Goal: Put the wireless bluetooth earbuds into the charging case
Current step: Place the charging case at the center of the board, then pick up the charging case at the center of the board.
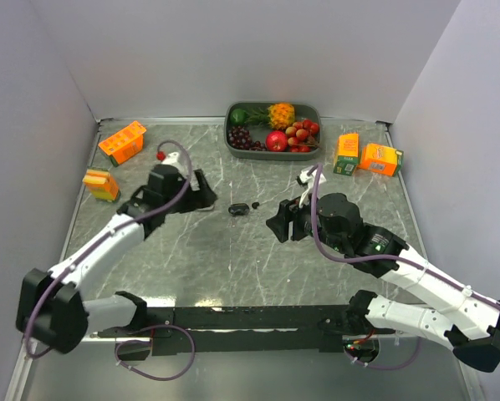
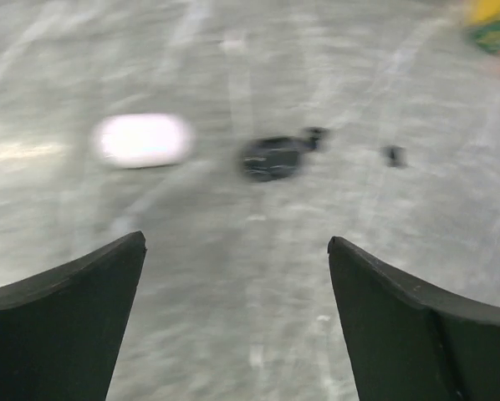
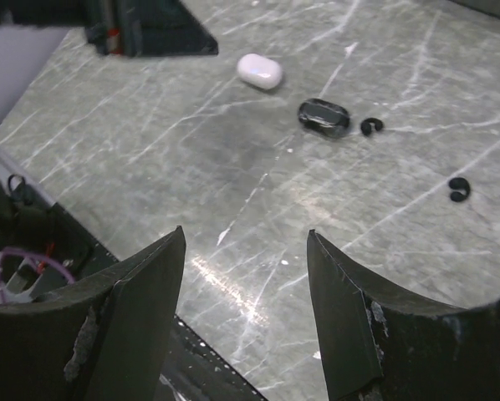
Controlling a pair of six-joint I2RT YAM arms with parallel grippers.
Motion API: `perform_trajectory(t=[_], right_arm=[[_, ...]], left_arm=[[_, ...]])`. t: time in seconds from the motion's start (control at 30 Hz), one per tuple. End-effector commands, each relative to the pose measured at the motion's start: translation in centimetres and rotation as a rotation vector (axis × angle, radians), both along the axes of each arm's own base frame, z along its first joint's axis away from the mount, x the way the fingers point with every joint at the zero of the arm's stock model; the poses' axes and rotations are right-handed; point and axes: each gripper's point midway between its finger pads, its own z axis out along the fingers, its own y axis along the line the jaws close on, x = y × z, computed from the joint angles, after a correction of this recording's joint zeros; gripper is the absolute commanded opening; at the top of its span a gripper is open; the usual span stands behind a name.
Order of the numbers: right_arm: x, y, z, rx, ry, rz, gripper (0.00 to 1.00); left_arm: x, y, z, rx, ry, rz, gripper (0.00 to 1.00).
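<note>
One black earbud (image 3: 371, 126) lay just beside the black charging case (image 3: 323, 117), a second earbud (image 3: 458, 190) farther off, neither inserted. The left gripper (image 2: 235, 242) and right gripper (image 3: 246, 238) both gaped, empty.

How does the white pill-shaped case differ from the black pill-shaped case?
The white pill-shaped case lies alone; the black pill-shaped case has a small black earbud right beside it. White sits nearer the left gripper than black. Both are rounded, similar in size, lying flat.

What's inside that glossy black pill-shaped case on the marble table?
Its inside cannot be seen: the glossy black pill-shaped case looks closed. Two small black earbuds lie outside it, one close beside it, the other farther off.
</note>
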Motion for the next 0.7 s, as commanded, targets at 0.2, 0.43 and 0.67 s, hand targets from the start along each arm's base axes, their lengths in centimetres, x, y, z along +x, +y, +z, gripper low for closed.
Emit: perform_trajectory(t=[0.2,0.43,0.67], right_arm=[[1.8,-3.1,-0.1,0.009,0.020,-0.213,0.83],[1.7,-3.4,-0.8,0.022,0.052,-0.234,0.83],[1.3,-4.0,-0.2,0.037,0.030,-0.235,0.83]], left_arm=[[0.7,-3.0,0.5,-0.333,-0.076,0.363,0.96],[1.6,-5.3,-1.7,-0.039,0.150,0.382,0.96],[1.4,-10.1,-4.3,0.026,0.202,0.247,0.96]])
